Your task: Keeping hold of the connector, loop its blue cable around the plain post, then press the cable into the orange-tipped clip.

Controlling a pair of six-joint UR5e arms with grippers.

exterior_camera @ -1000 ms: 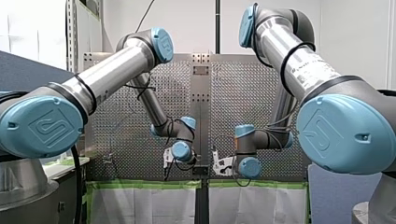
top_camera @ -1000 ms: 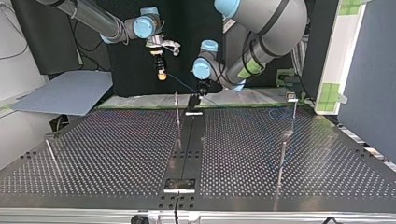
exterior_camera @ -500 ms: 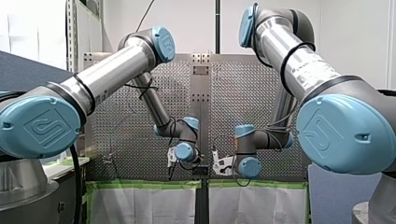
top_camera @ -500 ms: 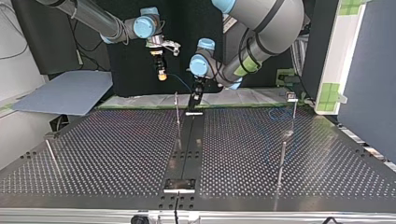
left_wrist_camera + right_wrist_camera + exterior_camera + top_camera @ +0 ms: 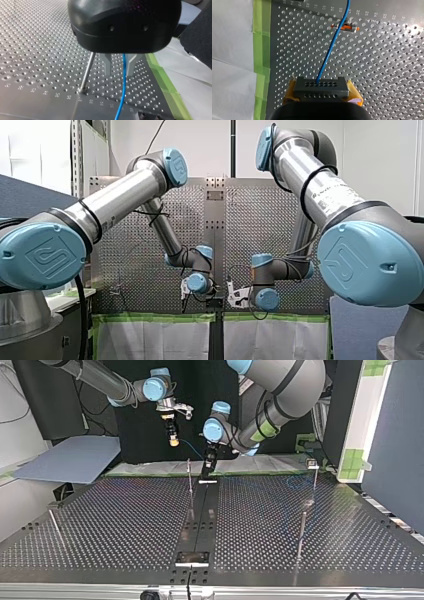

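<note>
Having neared the post (image 5: 87, 70), left end effector (image 5: 119, 72) straddles cable (image 5: 123, 82).

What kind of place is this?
Probably a robotics lab or test cell: two silver robot arms with blue joints reach over a perforated metal table studded with thin steel posts, and my right hand holds a grey connector block on a thin blue cable.

My right end effector (image 5: 322, 92) grips the connector (image 5: 321, 86) between yellow pads (image 5: 355, 96); my left end effector (image 5: 119, 65) hangs with fingers (image 5: 108, 63) parted.
</note>
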